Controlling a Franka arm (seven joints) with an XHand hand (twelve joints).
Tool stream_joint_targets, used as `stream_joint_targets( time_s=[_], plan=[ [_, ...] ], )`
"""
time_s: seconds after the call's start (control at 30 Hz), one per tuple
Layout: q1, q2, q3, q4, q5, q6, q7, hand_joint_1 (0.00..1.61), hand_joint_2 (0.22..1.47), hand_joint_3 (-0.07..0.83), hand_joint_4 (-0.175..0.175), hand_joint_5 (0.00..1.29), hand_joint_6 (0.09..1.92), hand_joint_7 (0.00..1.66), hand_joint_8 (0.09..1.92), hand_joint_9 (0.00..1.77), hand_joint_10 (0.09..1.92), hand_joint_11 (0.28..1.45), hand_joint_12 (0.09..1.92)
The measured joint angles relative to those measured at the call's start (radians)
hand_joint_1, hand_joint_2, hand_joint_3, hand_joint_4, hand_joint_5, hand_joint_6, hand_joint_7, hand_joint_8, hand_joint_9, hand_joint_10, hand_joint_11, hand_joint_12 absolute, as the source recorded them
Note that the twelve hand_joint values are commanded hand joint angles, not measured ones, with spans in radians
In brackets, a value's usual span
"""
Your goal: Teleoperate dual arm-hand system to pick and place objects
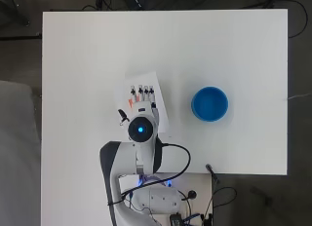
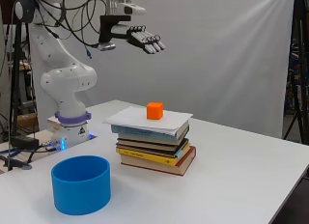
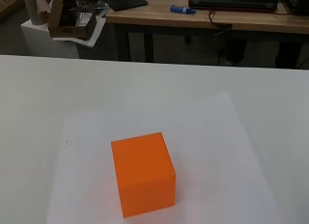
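Note:
An orange cube (image 2: 155,110) rests on a white sheet of paper (image 2: 145,120) that tops a stack of books (image 2: 154,149). The wrist view shows the cube (image 3: 144,173) close up on the sheet (image 3: 217,156). My hand (image 2: 142,39) hovers well above the stack with straight fingers, open and holding nothing. From overhead the hand (image 1: 141,100) covers most of the cube (image 1: 131,101); only an orange sliver shows at its left. A blue round bowl (image 1: 209,103) stands on the table to the right of the stack, and near the front in the side view (image 2: 81,184).
The white table (image 1: 87,55) extends around the stack and bowl. Cables and a plug (image 1: 210,170) lie at the table edge beside the arm's base (image 1: 146,199).

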Motion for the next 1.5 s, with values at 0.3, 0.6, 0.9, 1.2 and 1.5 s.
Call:
stream_joint_targets(
  time_s=[0.3, 0.6, 0.9, 1.2, 1.5],
  plan=[
    [0.002, 0.144, 0.003, 0.14, -0.004, 0.013, 0.004, 0.18, 1.0, -0.005, 0.076, 0.33, 0.09, 0.39, 0.09, 0.51, 0.09, 0.49, 0.09],
    [0.009, 0.113, 0.004, -0.029, 0.08, 0.202, -0.018, 0.19, 0.99, -0.003, 0.066, 0.32, 0.09, 0.4, 0.09, 0.52, 0.09, 0.5, 0.09],
    [0.011, 0.184, 0.02, -0.147, 0.088, 0.328, -0.025, 0.19, 1.04, 0.002, 0.037, 0.4, 0.09, 0.48, 0.09, 0.59, 0.09, 0.54, 0.09],
    [0.004, 0.183, 0.0, -0.294, 0.138, 0.496, 0.001, 0.23, 0.99, -0.004, 0.005, 0.18, 0.09, 0.31, 0.09, 0.54, 0.09, 0.58, 0.09],
    [0.002, 0.134, -0.088, -0.417, 0.243, 0.56, -0.19, 0.32, 1.03, 0.003, 0.045, 0.28, 0.09, 0.39, 0.09, 0.6, 0.09, 0.56, 0.09]
  ],
)
